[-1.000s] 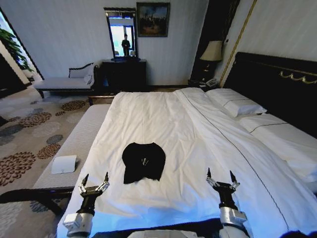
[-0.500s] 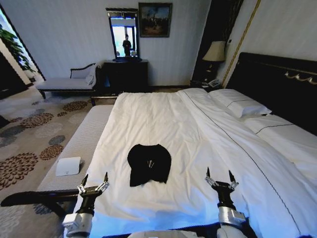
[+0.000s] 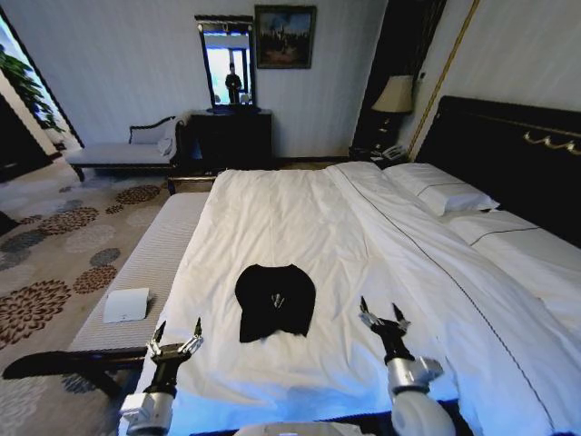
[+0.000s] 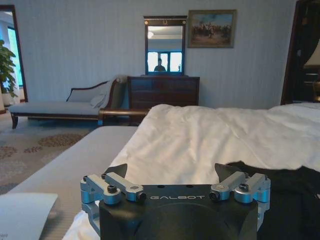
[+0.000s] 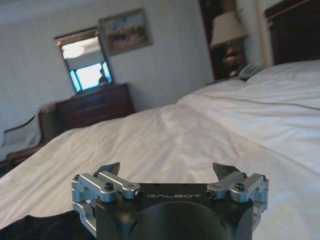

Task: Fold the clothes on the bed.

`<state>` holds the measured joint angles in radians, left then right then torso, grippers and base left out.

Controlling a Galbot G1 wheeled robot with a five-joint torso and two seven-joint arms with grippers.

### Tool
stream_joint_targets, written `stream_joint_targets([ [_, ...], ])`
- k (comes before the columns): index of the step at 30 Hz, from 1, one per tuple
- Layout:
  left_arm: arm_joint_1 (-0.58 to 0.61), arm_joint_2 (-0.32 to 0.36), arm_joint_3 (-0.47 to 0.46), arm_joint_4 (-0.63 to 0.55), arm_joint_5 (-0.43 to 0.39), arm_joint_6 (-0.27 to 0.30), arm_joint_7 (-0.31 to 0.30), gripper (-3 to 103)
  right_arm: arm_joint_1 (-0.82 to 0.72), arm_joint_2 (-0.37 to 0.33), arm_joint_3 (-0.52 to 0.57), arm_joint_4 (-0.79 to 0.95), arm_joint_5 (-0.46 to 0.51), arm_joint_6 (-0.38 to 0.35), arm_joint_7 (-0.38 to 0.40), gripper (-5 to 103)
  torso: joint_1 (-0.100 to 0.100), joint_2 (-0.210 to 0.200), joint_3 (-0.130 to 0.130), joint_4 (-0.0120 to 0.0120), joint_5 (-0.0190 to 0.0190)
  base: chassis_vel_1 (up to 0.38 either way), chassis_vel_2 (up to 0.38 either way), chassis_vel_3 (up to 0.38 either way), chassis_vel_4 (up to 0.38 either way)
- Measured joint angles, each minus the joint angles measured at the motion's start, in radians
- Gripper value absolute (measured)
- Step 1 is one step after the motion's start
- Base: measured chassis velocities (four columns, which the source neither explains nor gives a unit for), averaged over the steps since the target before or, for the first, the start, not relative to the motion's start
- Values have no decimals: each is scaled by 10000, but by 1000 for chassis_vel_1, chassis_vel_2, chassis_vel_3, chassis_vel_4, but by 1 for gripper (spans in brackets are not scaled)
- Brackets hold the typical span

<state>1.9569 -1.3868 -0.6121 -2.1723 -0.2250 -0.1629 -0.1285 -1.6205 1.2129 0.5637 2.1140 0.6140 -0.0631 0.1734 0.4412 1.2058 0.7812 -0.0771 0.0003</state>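
A large bed [image 3: 300, 227] with white sheets fills the middle of the head view, running from the bottom edge up toward the centre, with its dark headboard along the right side and white pillows [image 3: 440, 193] in the upper right. A black T-shirt [image 3: 274, 300] lies bunched on the white duvet, a little below the centre of the frame and slightly left of the midline. A small pale mark shows near its middle; the lettering cannot be read.

The left gripper [image 3: 175, 340] sits at the lower left of the head view, over the near left edge of the bed, below and to the left of the T-shirt and apart from it. Its jaws stand wide open, tips pointing up the frame, holding nothing and touching nothing. In the left wrist view the same gripper [image 4: 171, 172] shows its two dark tips spread far apart, with the black fabric [image 4: 295, 195] lying at the lower right of that frame.

The right gripper [image 3: 381, 316] is at the lower centre-right of the head view, above the duvet, just to the right of the T-shirt and near its lower edge, not touching it. Its jaws are also spread wide and empty. In the right wrist view the gripper [image 5: 167, 171] shows open tips, with a strip of black cloth [image 5: 40, 227] at the lower left corner.

To the left of the bed, a grey bench [image 3: 136, 263] carries a white folded item [image 3: 125, 304].
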Motion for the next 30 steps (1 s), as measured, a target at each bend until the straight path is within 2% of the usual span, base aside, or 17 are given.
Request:
stream_joint_targets([
  [2,8,-59,49,73,54,-42,21,98,724,-1048,-142,-172,919,-546,293,100,0,0,0,4,-2,0,0,0,0],
  [3,8,-59,49,73,54,-42,21,98,724,-1048,-142,-172,919,-546,293,100,0,0,0,4,-2,0,0,0,0],
  [4,7,-101,64,101,86,-53,25,98,1089,-1557,-209,-324,1533,-791,314,100,1,-1,1,5,-5,0,0,0,0],
  [6,-1,-174,59,116,139,-79,27,98,1597,-2139,-395,-668,2379,-1066,153,100,2,-1,1,2,-3,0,0,0,0],
  [8,-2,-209,26,116,166,-86,28,98,2000,-2425,-672,-1028,2836,-1162,-70,100,2,-1,1,1,0,0,0,0,0],
  [14,13,-221,-2,53,198,-86,30,98,2822,-2651,-1338,-1632,3785,-1571,-353,100,0,0,0,-1,-3,0,0,0,0],
  [19,92,-255,-41,-14,303,-90,30,98,4239,-2755,-2313,-2360,5130,-2215,-500,100,1,-1,1,0,-3,0,0,0,0],
  [20,92,-255,-41,-14,303,-90,30,98,4239,-2755,-2313,-2360,5130,-2215,-500,100,1,-1,1,0,-3,0,0,0,0],
  [24,176,-316,-221,-98,285,-122,38,98,5182,-2623,-2976,-2787,6491,-2743,-433,100,2,-1,1,1,-4,0,0,0,0],
  [25,176,-316,-221,-98,285,-122,38,98,5182,-2623,-2976,-2787,6491,-2743,-433,100,2,-1,1,1,-4,0,0,0,0],
  [27,185,-333,-301,-117,278,-122,41,98,5640,-2546,-3239,-3092,7253,-3100,-382,100,1,-1,0,1,-4,0,0,0,0],
  [30,191,-397,-340,-152,317,-123,41,98,6186,-2491,-3498,-3583,7803,-3593,-451,100,1,-1,0,1,-5,0,0,0,0],
])
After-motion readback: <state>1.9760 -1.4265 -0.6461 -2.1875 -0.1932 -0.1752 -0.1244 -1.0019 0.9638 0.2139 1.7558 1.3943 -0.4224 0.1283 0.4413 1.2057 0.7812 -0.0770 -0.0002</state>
